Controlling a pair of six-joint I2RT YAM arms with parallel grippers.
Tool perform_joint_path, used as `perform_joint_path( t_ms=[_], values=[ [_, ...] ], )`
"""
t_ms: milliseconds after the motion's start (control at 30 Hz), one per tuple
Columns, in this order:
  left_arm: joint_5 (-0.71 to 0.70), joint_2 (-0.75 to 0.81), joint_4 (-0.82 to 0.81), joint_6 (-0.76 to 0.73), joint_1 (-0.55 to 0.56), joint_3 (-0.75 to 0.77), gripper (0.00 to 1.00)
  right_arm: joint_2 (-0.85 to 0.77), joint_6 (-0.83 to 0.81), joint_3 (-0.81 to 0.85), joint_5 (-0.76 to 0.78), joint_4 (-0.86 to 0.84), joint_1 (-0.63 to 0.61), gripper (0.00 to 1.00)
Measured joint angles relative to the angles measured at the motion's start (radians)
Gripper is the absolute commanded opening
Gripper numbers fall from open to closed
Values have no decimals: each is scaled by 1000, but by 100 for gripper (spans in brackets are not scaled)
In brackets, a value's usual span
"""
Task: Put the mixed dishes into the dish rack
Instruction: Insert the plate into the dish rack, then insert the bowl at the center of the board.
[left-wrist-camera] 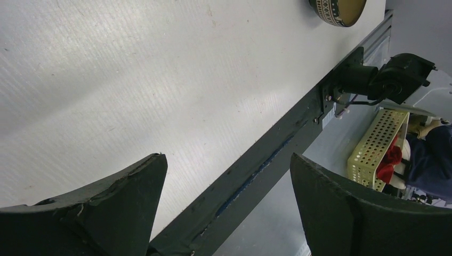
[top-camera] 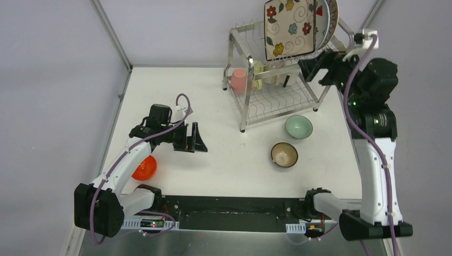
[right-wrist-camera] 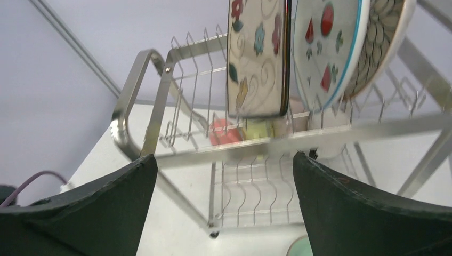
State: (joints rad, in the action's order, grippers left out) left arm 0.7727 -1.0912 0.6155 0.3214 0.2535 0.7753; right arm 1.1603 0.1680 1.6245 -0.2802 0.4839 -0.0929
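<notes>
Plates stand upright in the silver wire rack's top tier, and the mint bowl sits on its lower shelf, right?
Only the bowl is wrong: the top external view shows the mint bowl on the white table in front of the silver wire rack. The plates do stand upright in its top tier.

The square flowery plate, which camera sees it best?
Top external: the square flowery plate stands in the dish rack, its face towards the camera. The right wrist view sees it slantwise from below; the left wrist view misses it.
</notes>
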Motion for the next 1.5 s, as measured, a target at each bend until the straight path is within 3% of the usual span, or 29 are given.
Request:
perform_joint_path(
  t_ms=[100,400,633,900,1167,1500],
  values=[
    [-12,9,2,4,0,1,99,-129,69,-97,6,37,0,100],
    [-14,18,3,26,0,80,99,-412,352,-398,113,197,0,100],
    [-45,14,-14,22,0,154,99,-367,482,-530,210,435,0,100],
    [-195,56,-10,0,0,141,99,-254,602,-587,365,621,0,99],
    [-380,103,23,28,0,124,97,-314,693,-734,478,572,2,92],
    [-385,103,25,27,0,111,94,-242,763,-824,504,342,9,92]
  ],
)
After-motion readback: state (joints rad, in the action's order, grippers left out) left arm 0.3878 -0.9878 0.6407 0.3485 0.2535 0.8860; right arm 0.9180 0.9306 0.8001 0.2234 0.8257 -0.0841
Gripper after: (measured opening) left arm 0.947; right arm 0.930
